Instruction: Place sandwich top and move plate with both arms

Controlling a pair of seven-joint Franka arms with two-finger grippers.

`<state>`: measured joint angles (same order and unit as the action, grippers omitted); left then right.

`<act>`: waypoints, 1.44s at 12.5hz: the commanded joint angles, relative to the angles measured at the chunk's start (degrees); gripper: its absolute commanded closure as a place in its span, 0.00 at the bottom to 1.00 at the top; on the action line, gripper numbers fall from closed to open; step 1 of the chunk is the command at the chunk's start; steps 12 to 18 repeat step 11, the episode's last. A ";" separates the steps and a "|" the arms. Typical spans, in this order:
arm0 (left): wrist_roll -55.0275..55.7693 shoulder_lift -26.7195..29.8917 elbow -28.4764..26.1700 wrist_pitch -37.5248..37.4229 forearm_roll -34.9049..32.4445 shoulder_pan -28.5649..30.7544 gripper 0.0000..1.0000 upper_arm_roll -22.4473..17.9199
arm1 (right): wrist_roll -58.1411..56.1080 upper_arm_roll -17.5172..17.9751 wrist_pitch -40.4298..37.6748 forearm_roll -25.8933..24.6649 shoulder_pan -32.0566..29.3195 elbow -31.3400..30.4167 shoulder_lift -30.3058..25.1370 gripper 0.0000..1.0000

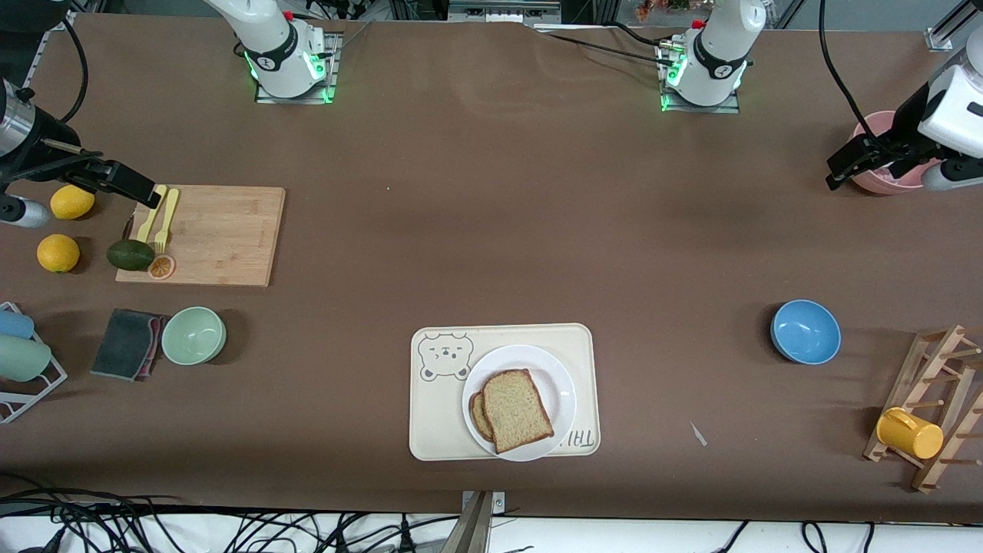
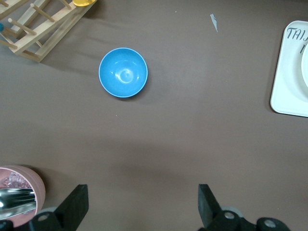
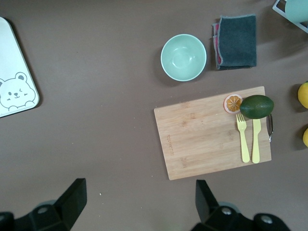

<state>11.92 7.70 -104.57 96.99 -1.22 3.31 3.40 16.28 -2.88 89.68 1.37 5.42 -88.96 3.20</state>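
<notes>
Sandwich top (image 1: 516,410) is set on plate (image 1: 567,382), askew toward five o'clock; slippage is risked during lifting. Left pincer (image 2: 142,204) and right pincer (image 3: 139,202) are held wide open, empty

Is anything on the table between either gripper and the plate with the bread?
Nothing visible. Bare table lies between the open left gripper and the plate, and between the open right gripper and it. The sandwich top already lies on the plate.

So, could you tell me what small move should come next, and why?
Probably bring both open hands in toward the plate. The sandwich top already lies on the lower slice there, the plate still sits on the tray, and the left hand by the pink cup and right hand over the cutting board are far off.
</notes>
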 commanded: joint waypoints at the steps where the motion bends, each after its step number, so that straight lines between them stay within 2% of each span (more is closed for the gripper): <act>1: 0.03 -2.34 2.44 -3.29 -1.24 -0.14 0.00 0.29 | 0.43 0.24 -1.08 0.21 0.03 0.98 -0.30 0.00; 4: 0.20 -2.43 4.10 -3.83 -0.54 -0.76 0.00 0.47 | -1.33 -1.51 -1.35 1.00 -0.41 1.33 -0.04 0.00; 18: 0.12 -2.34 4.55 -3.83 0.34 -0.94 0.00 0.64 | -1.16 -1.25 -2.05 0.83 -0.14 1.42 0.14 0.00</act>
